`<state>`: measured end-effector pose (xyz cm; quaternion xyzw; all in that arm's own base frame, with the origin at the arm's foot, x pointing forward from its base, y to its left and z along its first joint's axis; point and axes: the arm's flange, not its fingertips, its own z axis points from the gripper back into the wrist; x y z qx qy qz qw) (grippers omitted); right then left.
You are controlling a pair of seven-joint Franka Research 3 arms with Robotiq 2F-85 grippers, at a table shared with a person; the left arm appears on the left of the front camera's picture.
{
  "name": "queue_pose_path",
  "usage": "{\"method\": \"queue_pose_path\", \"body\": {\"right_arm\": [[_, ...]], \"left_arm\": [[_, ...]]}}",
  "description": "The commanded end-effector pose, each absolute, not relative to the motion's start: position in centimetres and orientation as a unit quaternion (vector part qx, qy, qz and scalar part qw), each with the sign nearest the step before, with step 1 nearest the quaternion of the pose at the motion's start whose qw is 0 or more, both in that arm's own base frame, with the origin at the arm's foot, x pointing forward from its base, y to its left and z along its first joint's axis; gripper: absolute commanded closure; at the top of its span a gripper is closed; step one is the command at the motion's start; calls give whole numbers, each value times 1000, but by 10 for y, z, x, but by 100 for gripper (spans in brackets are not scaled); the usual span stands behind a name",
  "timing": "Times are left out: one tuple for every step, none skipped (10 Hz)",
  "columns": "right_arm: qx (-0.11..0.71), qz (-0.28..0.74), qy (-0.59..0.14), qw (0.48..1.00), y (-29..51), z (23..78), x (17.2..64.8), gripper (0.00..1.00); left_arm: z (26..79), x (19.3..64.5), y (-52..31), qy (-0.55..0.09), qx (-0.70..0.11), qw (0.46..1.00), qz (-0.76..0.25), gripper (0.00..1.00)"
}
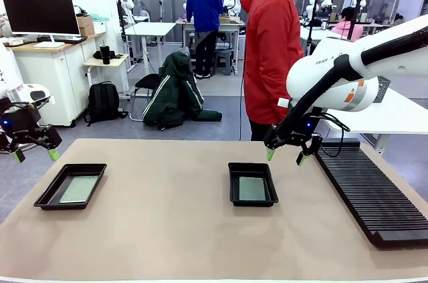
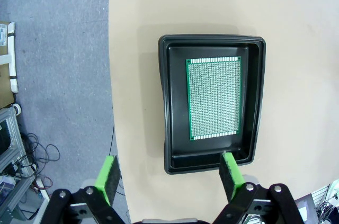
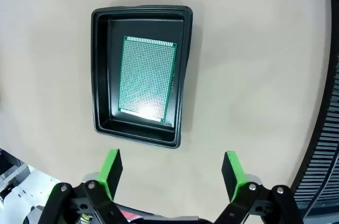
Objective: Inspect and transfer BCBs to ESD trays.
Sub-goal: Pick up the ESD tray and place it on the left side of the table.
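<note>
Both pairs of green-padded fingers stand spread wide with nothing between them. From where I stand, the left gripper (image 1: 35, 154) hangs off the tabletop's (image 1: 167, 229) left edge, near the far-left corner, while the right gripper (image 1: 286, 156) hovers over the far side of the table, right of the middle.

2 ESD trays lie on the tabletop. The left tray (image 1: 47, 196) sits close to the left edge; the middle tray (image 1: 233, 189) sits a little right of centre. Each carries 1 BCB flat on its floor: the left board (image 1: 78, 189) and the middle board (image 1: 253, 189). The long black slotted rack (image 1: 374, 196) runs along the right edge and looks empty.

In the left wrist view the left tray (image 2: 254, 102) lies ahead of the fingers (image 2: 107, 176), offset toward 1 pad, its board's (image 2: 214, 98) long axis running away from the gripper, so crosswise to the line between the pads. The right wrist view gives the same: the tray (image 3: 103, 75) lies ahead of and aside from the fingers (image 3: 233, 170), and the board's (image 3: 146, 78) long axis points away from them.

Each arm is plainly nearer its own tray. I would judge that any next reach means travelling forward and down toward that tray; with both boards seated, the transfer looks largely done.
</note>
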<state>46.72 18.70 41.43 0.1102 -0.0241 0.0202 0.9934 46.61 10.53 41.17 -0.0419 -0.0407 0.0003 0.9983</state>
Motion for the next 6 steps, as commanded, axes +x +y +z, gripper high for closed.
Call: {"method": "queue_pose_path", "body": {"right_arm": [[110, 22, -25, 993, 187, 413, 466, 0], [110, 22, -25, 993, 187, 413, 466, 0], [110, 22, -25, 993, 187, 413, 466, 0], [110, 22, -25, 993, 187, 413, 466, 0], [110, 22, -25, 993, 187, 413, 466, 0], [110, 22, -25, 993, 187, 413, 466, 0]], "left_arm": [[409, 466, 106, -45, -43, 998, -1, 0], [409, 466, 106, -45, -43, 998, -1, 0], [409, 466, 106, -45, -43, 998, -1, 0], [409, 466, 106, -45, -43, 998, -1, 0], [409, 466, 106, -45, -43, 998, -1, 0], [409, 466, 106, -45, -43, 998, -1, 0]]}}
